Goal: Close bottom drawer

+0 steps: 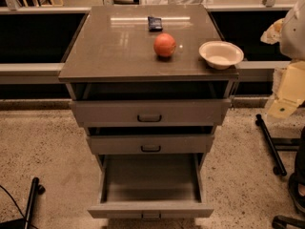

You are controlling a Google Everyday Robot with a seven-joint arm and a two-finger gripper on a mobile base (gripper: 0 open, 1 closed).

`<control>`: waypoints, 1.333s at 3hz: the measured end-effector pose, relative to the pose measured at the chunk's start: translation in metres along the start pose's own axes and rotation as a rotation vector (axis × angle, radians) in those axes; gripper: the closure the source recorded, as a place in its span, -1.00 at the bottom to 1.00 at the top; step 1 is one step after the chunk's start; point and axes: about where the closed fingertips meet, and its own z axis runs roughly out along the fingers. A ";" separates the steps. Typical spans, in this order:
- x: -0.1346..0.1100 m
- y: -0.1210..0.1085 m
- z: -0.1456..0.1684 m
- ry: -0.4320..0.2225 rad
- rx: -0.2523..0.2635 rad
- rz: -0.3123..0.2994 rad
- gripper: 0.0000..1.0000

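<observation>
bottom drawer (150, 209): lowest in the bench (109, 46), pulled far out toward us. Tray was empty, so nothing blocked a push.
handle (151, 215): centre of the front panel, near the lower frame edge. We judged the flat front an easier push face.
other drawers: top drawer (149, 112) and mid drawer (150, 144) each stood slightly ajar, with a dark gap above the front.
gripper (286, 99): right edge, higher than the bench top, well apart from the bottom drawer. It was open.
bench top: fruit (165, 45), packet (155, 23), bowl (220, 54) at the right front corner. We judged a hard shove might jolt the bowl.
step: closing not yet begun. We judged the gripper had to drop low, in front of the panel.
</observation>
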 end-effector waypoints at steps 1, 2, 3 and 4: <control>0.002 0.000 0.002 -0.006 -0.001 0.005 -1.00; 0.039 0.000 0.044 -0.106 -0.017 0.097 -1.00; 0.078 0.029 0.125 -0.269 -0.085 0.177 -1.00; 0.119 0.062 0.198 -0.459 -0.141 0.281 -1.00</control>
